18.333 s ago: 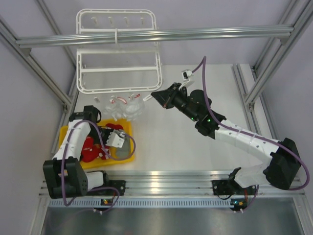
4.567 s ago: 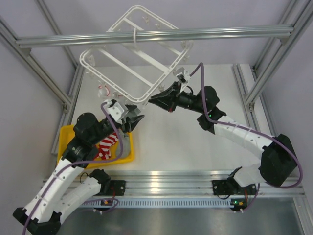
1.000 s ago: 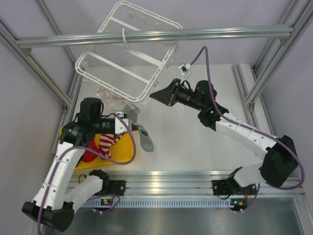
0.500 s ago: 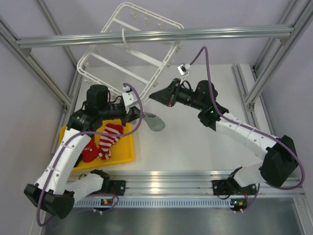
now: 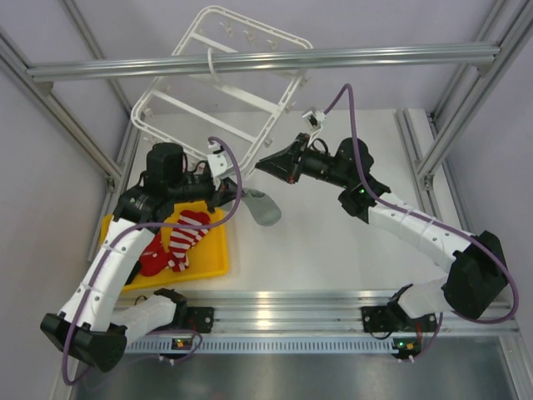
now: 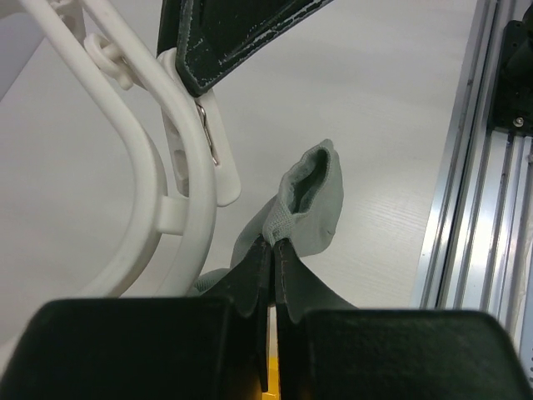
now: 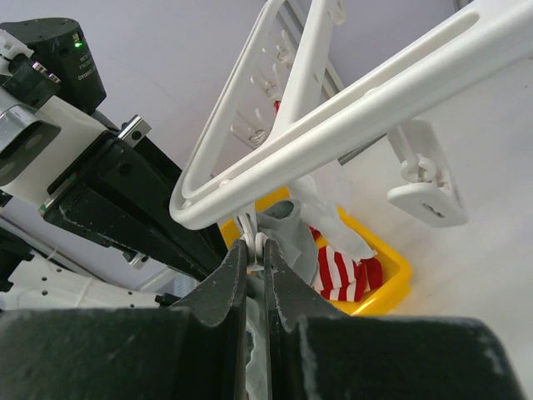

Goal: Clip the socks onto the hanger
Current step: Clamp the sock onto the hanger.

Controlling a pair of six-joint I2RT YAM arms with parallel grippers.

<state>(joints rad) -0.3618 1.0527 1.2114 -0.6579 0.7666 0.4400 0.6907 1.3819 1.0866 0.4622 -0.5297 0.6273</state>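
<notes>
Grey sock point(image 6: 315, 212), limp and folded, cuff agape.

One hanger point(image 5: 250, 27), one tray point(image 5: 200, 267), two arms point(image 5: 416, 233)

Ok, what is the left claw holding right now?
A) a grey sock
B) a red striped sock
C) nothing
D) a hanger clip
A: the left wrist view shows the left claw shut on a grey sock, while the striped socks lie in the tray.
</notes>
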